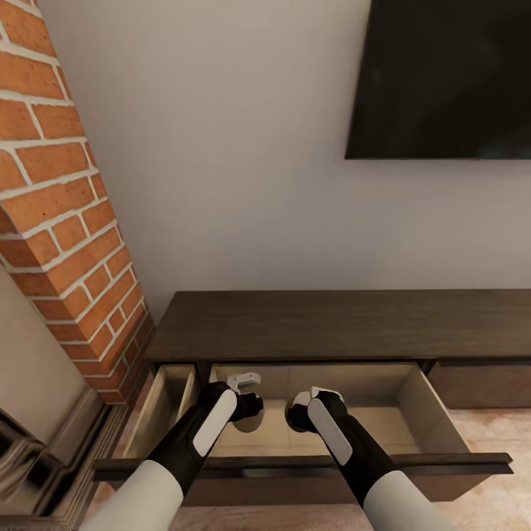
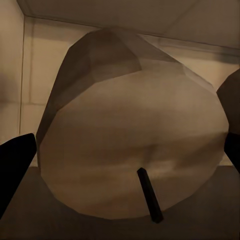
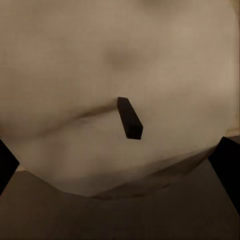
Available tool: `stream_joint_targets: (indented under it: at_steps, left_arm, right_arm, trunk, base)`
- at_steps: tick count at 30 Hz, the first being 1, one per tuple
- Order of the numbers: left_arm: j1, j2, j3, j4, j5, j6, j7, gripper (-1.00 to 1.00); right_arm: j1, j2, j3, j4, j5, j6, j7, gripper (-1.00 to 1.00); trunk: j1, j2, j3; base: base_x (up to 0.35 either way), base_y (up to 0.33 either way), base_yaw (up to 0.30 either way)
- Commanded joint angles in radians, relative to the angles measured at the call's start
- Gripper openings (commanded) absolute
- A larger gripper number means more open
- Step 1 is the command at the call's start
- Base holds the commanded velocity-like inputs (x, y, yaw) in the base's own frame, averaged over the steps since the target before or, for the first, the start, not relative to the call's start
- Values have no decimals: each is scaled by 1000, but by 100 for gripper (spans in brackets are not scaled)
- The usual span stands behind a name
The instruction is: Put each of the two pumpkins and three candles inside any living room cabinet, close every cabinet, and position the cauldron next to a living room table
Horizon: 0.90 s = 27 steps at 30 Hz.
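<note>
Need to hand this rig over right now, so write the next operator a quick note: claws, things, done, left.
Left claw: fingers flank a candle inside the open drawer of the cabinet; grip unclear.
Right claw: likewise around a second candle.
Done: two candles brought into the drawer.
Left: let go if held, third candle, pumpkins, shut this drawer and the open narrow drawer beside it, cauldron by a table.

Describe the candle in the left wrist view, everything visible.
The candle is a stubby, faceted cylinder, pale beige-grey and waxy-looking, with a short dark wick sticking out of its end face, which is turned toward the camera. It sits between the left gripper's dark fingers, inside the open drawer with pale walls behind it. Whether the fingers touch it is unclear.
</note>
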Motion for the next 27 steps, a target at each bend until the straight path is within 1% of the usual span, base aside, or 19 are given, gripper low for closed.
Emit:
stream_joint_targets:
  at_steps: [1, 15, 21, 27]
  left_arm:
    - [-1, 0, -2, -1, 10, 0, 10, -100]
    - [0, 0, -8, -25, 12, 1, 1, -100]
    - [0, 0, -8, -26, 12, 2, 1, -100]
    - [0, 1, -9, -26, 12, 2, 5, -100]
  right_arm:
    - [-1, 0, 2, -1, -10, 0, -10, -100]
    - [-1, 0, 2, -2, -10, -1, -10, -100]
    - [0, 0, 3, -1, -9, -20, -9, -100]
    - [0, 0, 3, -1, -9, -22, -10, -100]
  trunk:
    - [4, -8, -4]
    - [57, -106, -48]
    - [80, -148, -67]
    - [80, -148, -67]
  base:
    - [0, 0, 0]
    - [0, 0, 0]
    - [0, 0, 0]
    - [19, 0, 0]
